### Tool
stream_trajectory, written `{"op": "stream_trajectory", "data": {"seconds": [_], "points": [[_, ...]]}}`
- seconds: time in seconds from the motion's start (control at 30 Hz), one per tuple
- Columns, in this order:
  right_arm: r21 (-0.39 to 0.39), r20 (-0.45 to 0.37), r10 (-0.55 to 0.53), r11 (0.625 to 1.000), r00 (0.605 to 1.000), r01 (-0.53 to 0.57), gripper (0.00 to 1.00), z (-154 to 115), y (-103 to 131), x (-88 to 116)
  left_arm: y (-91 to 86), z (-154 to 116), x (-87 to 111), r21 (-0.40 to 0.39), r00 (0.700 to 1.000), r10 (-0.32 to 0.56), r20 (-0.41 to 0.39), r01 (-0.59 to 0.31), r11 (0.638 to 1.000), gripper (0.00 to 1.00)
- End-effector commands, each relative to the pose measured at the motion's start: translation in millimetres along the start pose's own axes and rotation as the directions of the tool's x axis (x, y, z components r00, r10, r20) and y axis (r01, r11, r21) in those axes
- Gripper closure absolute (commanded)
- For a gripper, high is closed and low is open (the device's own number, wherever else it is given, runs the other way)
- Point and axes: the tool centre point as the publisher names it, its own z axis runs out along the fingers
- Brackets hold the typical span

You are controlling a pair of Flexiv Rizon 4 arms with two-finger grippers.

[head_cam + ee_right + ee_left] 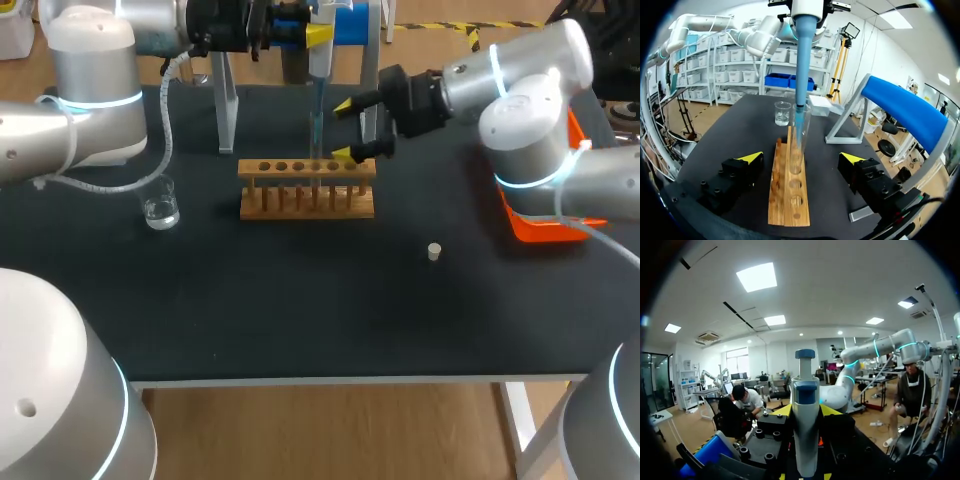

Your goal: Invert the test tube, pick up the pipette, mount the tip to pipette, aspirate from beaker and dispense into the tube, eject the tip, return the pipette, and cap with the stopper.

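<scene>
A wooden rack [307, 188] stands mid-table with a clear test tube [799, 142] upright in one hole. My left gripper [806, 412] is shut on the blue-and-white pipette [806, 405], held upright above the rack. The pipette [318, 60] points down and its blue tip [799, 125] reaches into the tube's mouth. My right gripper [346, 130] is open beside the rack's right end; in its wrist view the rack [788, 190] lies between its spread fingers [752, 158]. A glass beaker [160, 206] with liquid sits at the left. The small white stopper [434, 251] lies on the mat to the right.
The grey pipette stand with a blue top [905, 107] rises behind the rack, its leg [227, 110] at the back. An orange tray [540, 228] sits at the right edge under my right arm. A white box [820, 105] lies beyond the beaker [782, 113].
</scene>
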Motion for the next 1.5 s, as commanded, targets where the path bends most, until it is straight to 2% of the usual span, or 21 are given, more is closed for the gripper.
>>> {"op": "stream_trajectory", "data": {"seconds": [0.03,0.4,0.53,0.83,1.23,1.5], "points": [[-0.010,0.020,0.011,1.000,1.000,-0.011,0.00,-24.2,-8.0,5.7,0.2,-0.7,-2.2,0.000,1.000,0.000,-0.007,0.000,1.000,1.00],[-0.054,0.054,0.026,0.998,0.998,-0.023,0.00,-46.5,-10.2,4.6,0.2,-0.7,-2.2,0.000,1.000,0.000,-0.007,0.000,1.000,1.00],[-0.101,0.073,0.033,0.995,0.997,-0.026,0.00,-54.3,-3.7,1.8,0.2,-0.7,-2.2,0.000,1.000,0.000,-0.007,0.000,1.000,1.00],[-0.122,0.117,0.070,0.991,0.991,-0.055,0.00,-77.6,15.3,-6.8,0.2,-0.7,-2.2,0.000,1.000,0.000,-0.007,0.000,1.000,1.00],[-0.209,0.177,-0.023,0.976,0.984,0.060,0.00,-139.0,88.9,-7.9,0.2,-0.7,-2.2,0.000,1.000,0.000,-0.007,0.000,1.000,1.00],[-0.247,0.189,-0.052,0.964,0.981,0.098,0.00,-168.4,130.8,-7.5,0.2,-0.7,-2.2,0.000,1.000,0.000,-0.007,0.000,1.000,1.00]]}}
